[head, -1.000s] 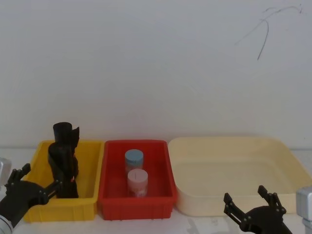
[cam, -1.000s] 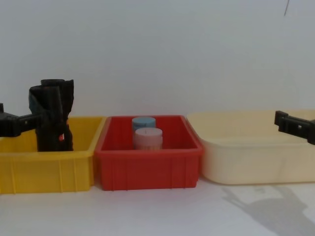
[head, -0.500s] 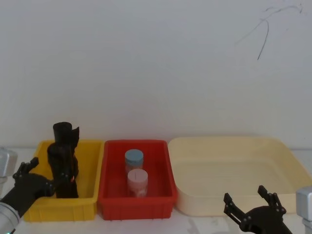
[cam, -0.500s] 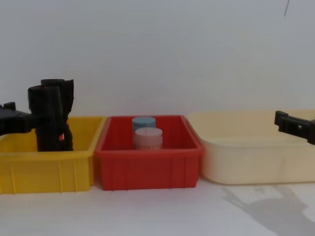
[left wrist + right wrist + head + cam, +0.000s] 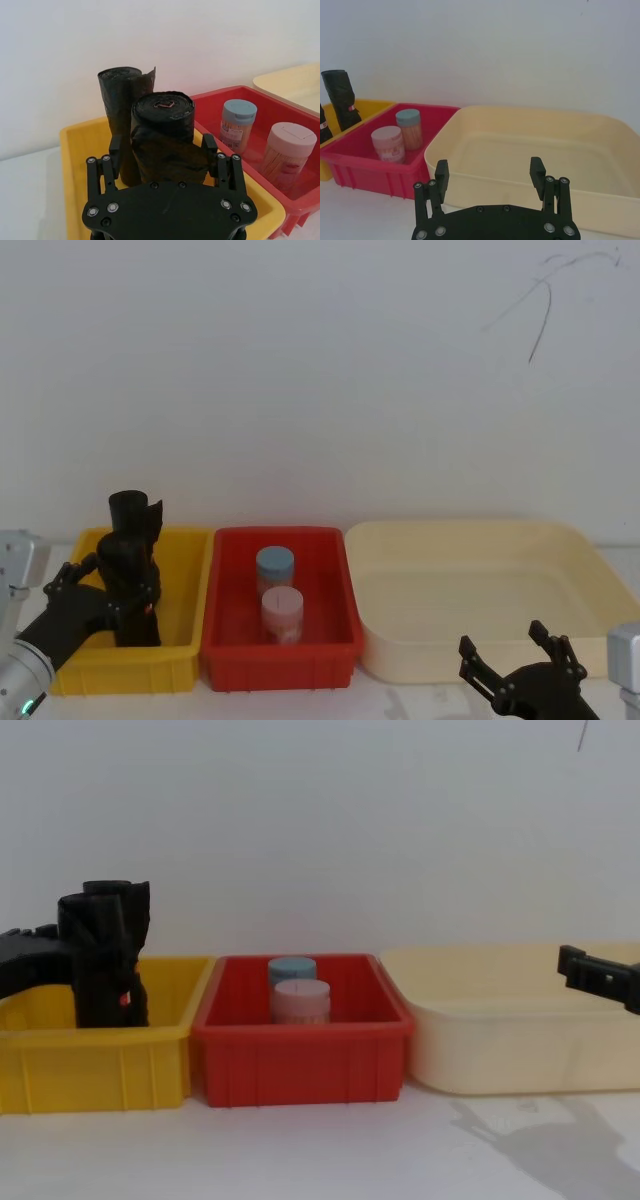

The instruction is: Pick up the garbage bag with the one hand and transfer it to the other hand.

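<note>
nearest the robot, right gripper (image 5: 489,164) hangs low, off to the right of the red bin (image 5: 280,652), on the near side of the cream tub (image 5: 420,655). jaws spread wide, nothing between them.

left gripper (image 5: 162,150) is left of the red bin, reaching into the yellow bin (image 5: 120,670) that stands just beside it. jaws spread, one finger either side of the garbage bag (image 5: 167,130). one fingertip (image 5: 209,146) looks to be against the plastic, the other sits a little off it. not pinched, as far as i can see.

bag stands upright in the yellow bin, left of the red bin, with a small red mark low on its side.

second black roll (image 5: 133,512) is upright just behind the bag, close against it, its top a bit higher.

in the red bin: pink-lidded jar (image 5: 282,612) nearer, blue-lidded jar (image 5: 275,565) just behind it.

white wall (image 5: 320,390) beyond.
</note>
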